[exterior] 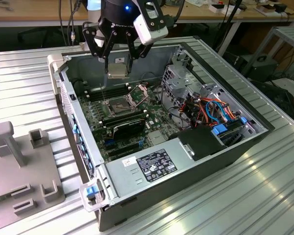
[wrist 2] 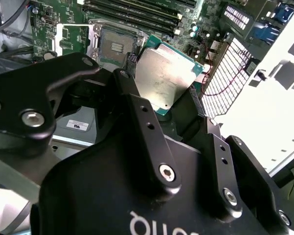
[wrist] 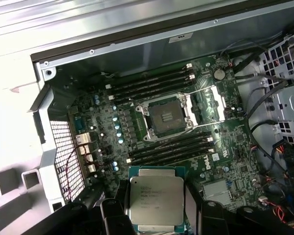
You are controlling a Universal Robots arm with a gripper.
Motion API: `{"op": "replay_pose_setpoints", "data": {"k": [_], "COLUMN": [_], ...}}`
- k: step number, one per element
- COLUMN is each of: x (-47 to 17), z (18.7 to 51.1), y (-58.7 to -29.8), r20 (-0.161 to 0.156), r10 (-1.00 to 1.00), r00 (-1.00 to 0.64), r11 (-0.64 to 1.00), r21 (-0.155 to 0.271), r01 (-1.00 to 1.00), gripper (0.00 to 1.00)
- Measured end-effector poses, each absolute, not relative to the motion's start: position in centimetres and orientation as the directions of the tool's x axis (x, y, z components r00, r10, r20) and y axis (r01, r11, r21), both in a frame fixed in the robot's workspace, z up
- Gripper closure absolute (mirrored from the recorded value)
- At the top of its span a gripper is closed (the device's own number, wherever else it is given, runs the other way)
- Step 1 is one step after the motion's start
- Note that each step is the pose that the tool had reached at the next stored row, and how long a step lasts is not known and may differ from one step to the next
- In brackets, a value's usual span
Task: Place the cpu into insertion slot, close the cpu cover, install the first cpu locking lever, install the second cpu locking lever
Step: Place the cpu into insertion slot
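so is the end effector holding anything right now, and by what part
Yes. The end effector holds the cpu by two opposite side edges, not yet in the insertion slot.

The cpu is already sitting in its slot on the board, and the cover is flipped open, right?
Not quite. The cpu is not in the insertion slot yet: the gripper holds it above the board, and the first wrist view shows the slot empty. The cpu cover is flipped open.
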State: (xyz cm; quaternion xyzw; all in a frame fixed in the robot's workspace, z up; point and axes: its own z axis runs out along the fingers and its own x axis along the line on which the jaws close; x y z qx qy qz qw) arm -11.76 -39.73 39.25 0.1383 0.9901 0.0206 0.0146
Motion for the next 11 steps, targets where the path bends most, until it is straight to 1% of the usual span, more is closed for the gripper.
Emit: {"op": "replay_pose_setpoints", "data": {"k": [11], "x": [-11.77], "z": [39.25], "y": [-39.72], "r20": [-0.023], "r10": [0.289], "r00": [-0.957], "r11": [0.957], "r21": [0.045], "r01": [0.288], "gripper": [0.45]}}
